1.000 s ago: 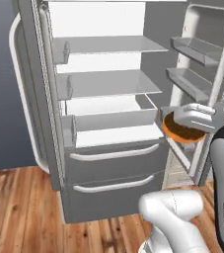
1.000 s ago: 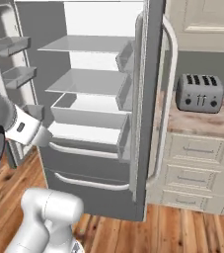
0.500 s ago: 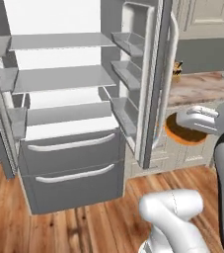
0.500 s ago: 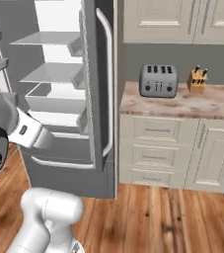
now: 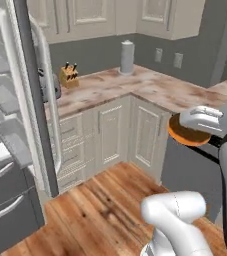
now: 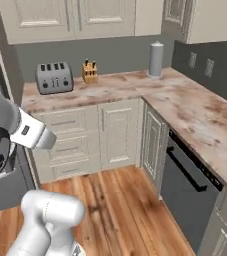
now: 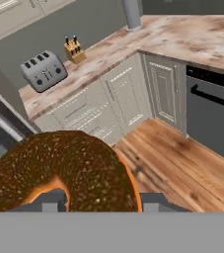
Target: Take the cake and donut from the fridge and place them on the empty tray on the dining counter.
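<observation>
Corner counter (image 6: 195, 115) behind; hand view shows gripper (image 7: 96, 200) clamping donut (image 7: 69, 168).

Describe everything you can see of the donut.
The donut is a brown-glazed ring with fine pale speckles and an orange underside and inner rim. It lies roughly flat in the end effector, clamped between the dark fingertips, which touch it at its hole and outer edge. It hangs in the air above the wooden floor, in front of the cabinets, touching nothing else.
</observation>
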### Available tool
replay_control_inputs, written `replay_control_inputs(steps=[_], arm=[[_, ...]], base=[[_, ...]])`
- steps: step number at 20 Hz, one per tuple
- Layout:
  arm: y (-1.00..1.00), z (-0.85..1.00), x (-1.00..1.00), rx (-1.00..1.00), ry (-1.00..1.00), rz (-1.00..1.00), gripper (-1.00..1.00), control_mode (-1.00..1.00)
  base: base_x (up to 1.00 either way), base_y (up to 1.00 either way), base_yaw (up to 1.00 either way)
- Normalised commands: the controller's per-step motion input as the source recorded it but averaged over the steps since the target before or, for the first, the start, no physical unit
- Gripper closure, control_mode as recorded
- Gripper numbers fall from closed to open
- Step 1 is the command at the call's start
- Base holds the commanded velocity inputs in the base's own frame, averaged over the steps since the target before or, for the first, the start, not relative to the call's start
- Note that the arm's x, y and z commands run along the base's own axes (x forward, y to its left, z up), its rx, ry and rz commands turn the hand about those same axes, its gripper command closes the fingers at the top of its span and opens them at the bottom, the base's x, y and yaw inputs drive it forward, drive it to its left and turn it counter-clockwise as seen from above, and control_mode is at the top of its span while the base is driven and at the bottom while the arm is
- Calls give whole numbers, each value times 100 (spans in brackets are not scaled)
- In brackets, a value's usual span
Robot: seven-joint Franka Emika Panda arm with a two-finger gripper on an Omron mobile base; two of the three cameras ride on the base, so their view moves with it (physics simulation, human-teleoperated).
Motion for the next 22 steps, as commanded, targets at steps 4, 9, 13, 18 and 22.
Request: replay_control_inputs(steps=[4,9,13,18,22], arm=[[0,0,0,0,0,0,100,100],[0,0,0,0,0,0,100,100],[0,0,0,0,0,0,100,100],[0,0,0,0,0,0,100,100],[0,0,0,0,0,0,100,100]], base=[[5,-95,-75],[-8,-100,-41],[0,-100,-44],[-43,-100,-30],[-100,-100,-26]])
